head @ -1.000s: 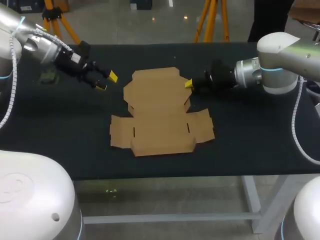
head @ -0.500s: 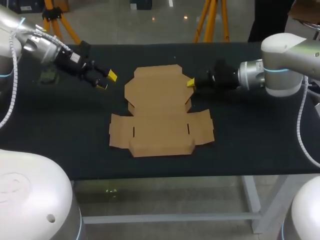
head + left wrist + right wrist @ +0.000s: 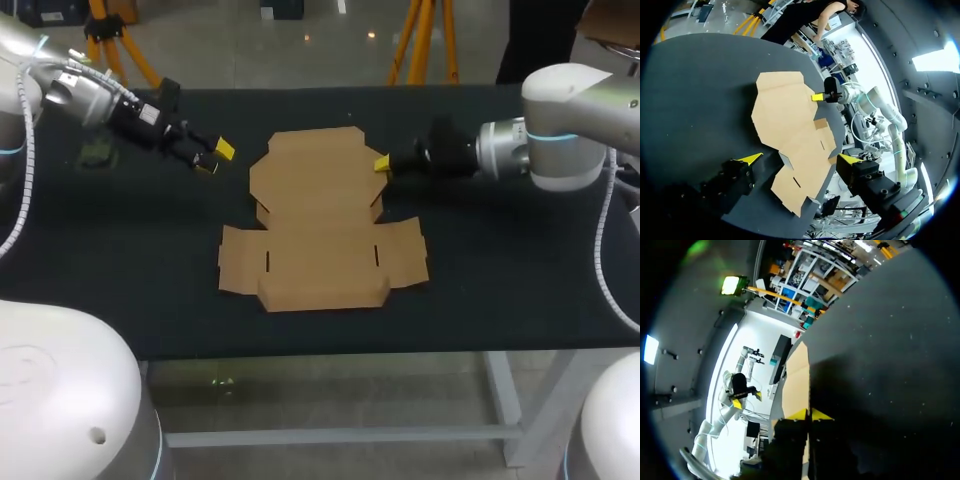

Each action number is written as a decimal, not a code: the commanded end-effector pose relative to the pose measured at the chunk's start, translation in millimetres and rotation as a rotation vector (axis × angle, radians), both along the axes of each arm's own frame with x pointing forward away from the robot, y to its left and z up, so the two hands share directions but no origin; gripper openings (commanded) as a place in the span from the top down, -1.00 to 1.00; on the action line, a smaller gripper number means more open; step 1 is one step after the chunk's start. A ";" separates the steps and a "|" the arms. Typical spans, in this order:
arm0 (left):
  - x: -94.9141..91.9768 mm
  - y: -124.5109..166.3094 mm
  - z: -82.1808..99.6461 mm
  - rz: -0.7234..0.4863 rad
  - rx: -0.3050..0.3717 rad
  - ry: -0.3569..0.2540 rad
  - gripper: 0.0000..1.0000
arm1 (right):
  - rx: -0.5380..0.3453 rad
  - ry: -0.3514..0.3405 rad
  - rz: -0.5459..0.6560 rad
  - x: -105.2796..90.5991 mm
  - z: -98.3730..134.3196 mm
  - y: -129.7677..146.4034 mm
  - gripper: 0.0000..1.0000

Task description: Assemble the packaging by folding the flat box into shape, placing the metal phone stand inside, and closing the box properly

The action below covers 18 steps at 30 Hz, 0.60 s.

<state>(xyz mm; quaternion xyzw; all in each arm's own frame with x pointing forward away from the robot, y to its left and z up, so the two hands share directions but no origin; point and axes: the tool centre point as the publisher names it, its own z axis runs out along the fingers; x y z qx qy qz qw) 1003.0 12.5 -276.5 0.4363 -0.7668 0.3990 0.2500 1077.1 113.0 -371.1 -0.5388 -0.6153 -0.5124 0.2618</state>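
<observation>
The flat brown cardboard box (image 3: 320, 225) lies unfolded in the middle of the black table (image 3: 500, 290). My right gripper (image 3: 381, 164) is shut, its yellow tips at the right edge of the box's far panel; I cannot tell if they touch it. In the right wrist view the shut gripper (image 3: 808, 414) points along the box's (image 3: 796, 382) edge. My left gripper (image 3: 213, 158) hovers open just left of the box's far panel. In the left wrist view the box (image 3: 790, 125) lies ahead of the open gripper (image 3: 800, 159), nothing between the fingers.
A small dim greenish object (image 3: 97, 151) sits on the table at the far left, behind my left arm; I cannot tell what it is. Bare black tabletop surrounds the box on all sides.
Both grippers have drifted slightly toward the table's far side. The box's far panel edge now sits a little farther back.
</observation>
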 end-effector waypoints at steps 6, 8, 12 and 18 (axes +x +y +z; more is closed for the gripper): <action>11.6 -0.2 -5.2 -0.050 -0.031 -0.095 -1.00 | 0.073 -0.067 -0.018 -2.0 9.8 -9.0 1.00; 15.0 -1.8 -7.6 -0.056 -0.025 -0.125 -1.00 | 0.078 -0.083 -0.017 -2.3 12.8 -8.7 1.00; 25.6 -0.6 -13.0 -0.040 -0.017 -0.184 -1.00 | 0.102 -0.114 -0.008 -1.5 18.5 -9.1 1.00; 41.3 -1.0 -20.0 -0.029 -0.005 -0.275 -1.00 | 0.118 -0.146 0.006 0.2 26.1 -7.7 1.00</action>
